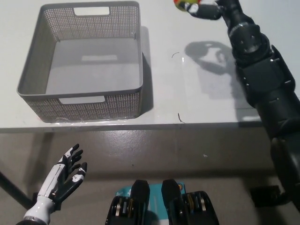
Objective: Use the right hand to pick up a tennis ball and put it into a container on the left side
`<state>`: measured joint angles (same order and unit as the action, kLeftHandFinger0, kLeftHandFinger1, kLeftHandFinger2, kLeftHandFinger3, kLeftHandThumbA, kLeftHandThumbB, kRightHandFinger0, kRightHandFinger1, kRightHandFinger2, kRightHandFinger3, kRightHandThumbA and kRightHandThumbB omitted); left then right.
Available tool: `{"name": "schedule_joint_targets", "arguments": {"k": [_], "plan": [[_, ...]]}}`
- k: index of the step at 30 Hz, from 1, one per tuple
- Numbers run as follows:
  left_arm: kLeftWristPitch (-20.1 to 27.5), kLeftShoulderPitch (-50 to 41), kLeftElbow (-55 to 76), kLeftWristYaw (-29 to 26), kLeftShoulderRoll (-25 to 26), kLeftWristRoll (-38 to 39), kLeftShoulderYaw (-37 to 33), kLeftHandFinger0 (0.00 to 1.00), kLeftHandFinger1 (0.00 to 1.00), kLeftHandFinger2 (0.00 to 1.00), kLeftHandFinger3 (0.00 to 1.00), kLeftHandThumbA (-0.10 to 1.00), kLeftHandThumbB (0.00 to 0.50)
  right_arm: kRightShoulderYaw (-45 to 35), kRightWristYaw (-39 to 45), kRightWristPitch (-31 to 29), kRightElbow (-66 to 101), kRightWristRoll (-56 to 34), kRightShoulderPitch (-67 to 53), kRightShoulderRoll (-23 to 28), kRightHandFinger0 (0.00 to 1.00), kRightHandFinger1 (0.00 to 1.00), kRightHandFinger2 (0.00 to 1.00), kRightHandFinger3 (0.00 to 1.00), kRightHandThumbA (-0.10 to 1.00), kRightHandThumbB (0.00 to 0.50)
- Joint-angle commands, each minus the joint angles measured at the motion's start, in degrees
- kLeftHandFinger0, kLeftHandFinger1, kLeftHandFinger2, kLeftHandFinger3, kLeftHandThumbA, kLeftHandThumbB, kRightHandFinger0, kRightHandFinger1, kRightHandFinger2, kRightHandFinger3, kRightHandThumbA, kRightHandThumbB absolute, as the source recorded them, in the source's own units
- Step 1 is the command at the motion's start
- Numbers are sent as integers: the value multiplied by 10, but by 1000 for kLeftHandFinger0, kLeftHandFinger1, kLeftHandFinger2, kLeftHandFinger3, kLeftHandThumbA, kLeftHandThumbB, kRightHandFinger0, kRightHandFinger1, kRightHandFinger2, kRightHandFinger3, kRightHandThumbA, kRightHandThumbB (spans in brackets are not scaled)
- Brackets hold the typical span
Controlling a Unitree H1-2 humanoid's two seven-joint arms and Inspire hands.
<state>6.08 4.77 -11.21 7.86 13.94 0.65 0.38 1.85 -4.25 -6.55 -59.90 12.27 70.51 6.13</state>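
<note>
Orange-and-yellow tennis ball [180, 3], half cropped, held in right hand [206, 9] fingers.

Tennis ball [180, 3]: orange-yellow, cut by top edge. Container [29, 76]: grey mesh, upright, table left.

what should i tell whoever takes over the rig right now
Right robot hand: shut on the tennis ball, raised at the picture's top edge, right of the basket; ball only partly in view.
Left robot hand: open, resting low, below the table edge.
Grey basket: on the table's left side, nothing in it.
Done: ball picked up.
Left: carry it left over the basket and let go.
</note>
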Motion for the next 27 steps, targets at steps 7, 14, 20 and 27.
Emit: {"name": "schedule_joint_targets", "arguments": {"k": [7, 14, 20, 27], "plan": [[-1, -20, 20, 13, 5, 4, -7, 1000, 1000, 1000, 1000, 493, 354, 7, 9, -1, -3, -21, 60, -69, 0, 110, 400, 259, 729, 0], [-1, -28, 20, 23, 4, 4, -20, 1000, 1000, 1000, 1000, 488, 332, 45, -15, -1, -19, 13, 55, -122, 0, 179, 511, 329, 738, 0], [6, -21, 7, 26, 1, -1, -27, 1000, 1000, 1000, 1000, 488, 341, 59, -7, -13, -55, 4, 59, -151, 1, 351, 657, 603, 713, 0], [27, -13, -3, 25, 4, -13, -37, 1000, 1000, 1000, 1000, 517, 332, 100, -34, -18, -94, 35, 75, -172, 14, 370, 671, 415, 678, 0]]}}
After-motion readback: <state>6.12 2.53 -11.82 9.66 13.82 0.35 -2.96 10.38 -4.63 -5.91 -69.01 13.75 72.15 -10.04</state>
